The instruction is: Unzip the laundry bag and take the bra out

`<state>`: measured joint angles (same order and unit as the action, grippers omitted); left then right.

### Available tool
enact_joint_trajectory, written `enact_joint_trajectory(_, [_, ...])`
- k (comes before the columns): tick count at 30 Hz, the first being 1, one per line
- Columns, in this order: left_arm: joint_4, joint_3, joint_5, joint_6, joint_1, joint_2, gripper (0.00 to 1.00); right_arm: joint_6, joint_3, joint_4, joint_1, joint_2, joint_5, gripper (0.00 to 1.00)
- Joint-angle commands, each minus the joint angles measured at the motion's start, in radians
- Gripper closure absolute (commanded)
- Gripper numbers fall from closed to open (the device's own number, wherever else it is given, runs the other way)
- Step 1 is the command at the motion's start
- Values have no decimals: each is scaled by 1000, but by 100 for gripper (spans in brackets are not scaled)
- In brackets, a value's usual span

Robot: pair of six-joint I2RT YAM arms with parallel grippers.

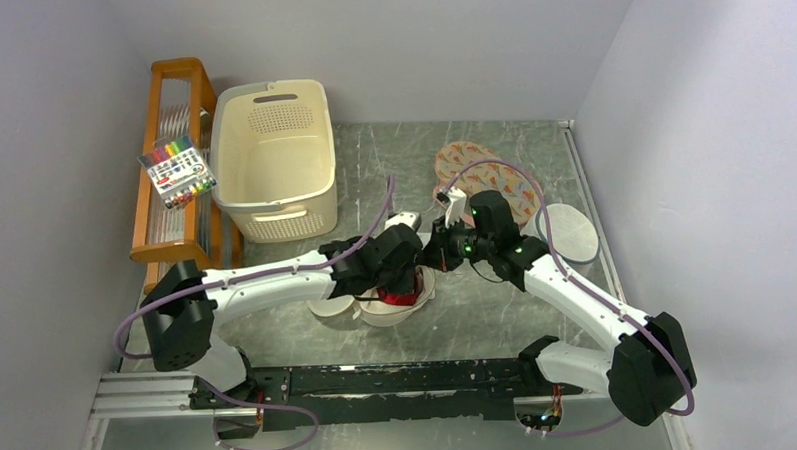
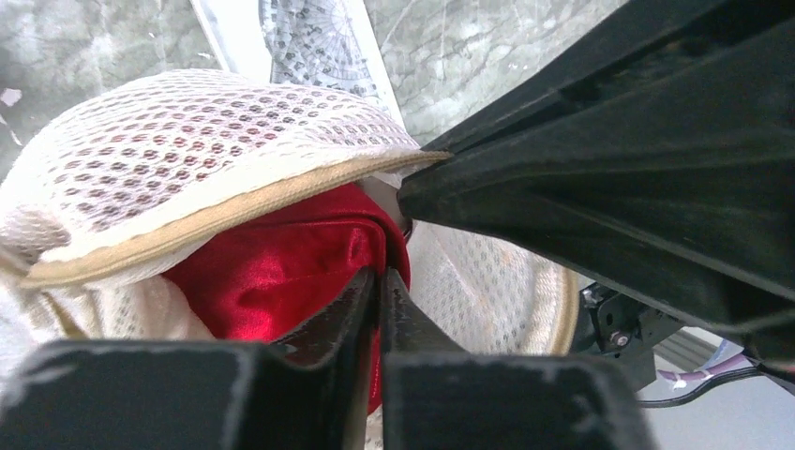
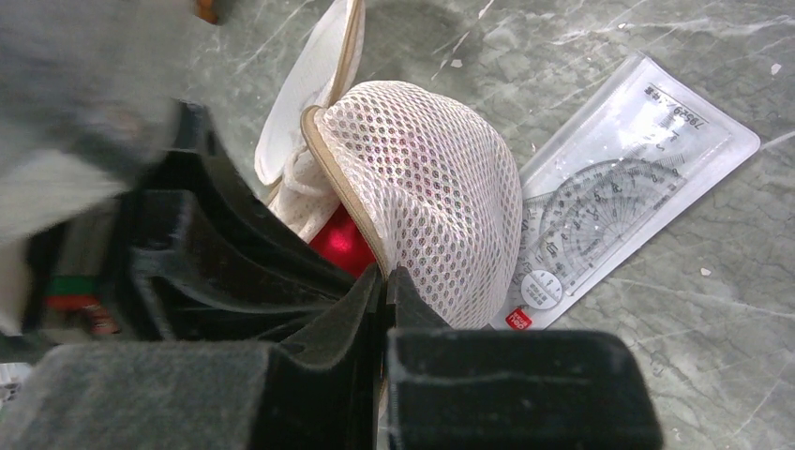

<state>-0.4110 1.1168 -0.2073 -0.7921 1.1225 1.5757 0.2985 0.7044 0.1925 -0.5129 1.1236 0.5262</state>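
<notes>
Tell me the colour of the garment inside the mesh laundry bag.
Bright red, the bra in the laundry bag; clearest in left wrist view.

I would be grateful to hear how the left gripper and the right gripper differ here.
The left gripper is shut on the red satin bra; the right gripper is shut on the beige rim of the laundry bag. The left gripper reaches under the mesh flap, whereas the right gripper holds that flap up. Both are black and closed.
</notes>
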Motion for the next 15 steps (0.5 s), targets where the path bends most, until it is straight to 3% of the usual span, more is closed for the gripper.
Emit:
enact_joint_trajectory(1, [-19,-4,-50,31,-3,-99,92,-5,-22,-11,-4,-17,-17,100])
enact_joint_trajectory(9, [-65,-85,-166,87,-4,-339,93,3,-31,-23,-4,-14,-55,100])
enact_joint_trajectory(15, [90,-168,31,178,-4,-520,93,15,-41,-29,-3,-18,-92,100])
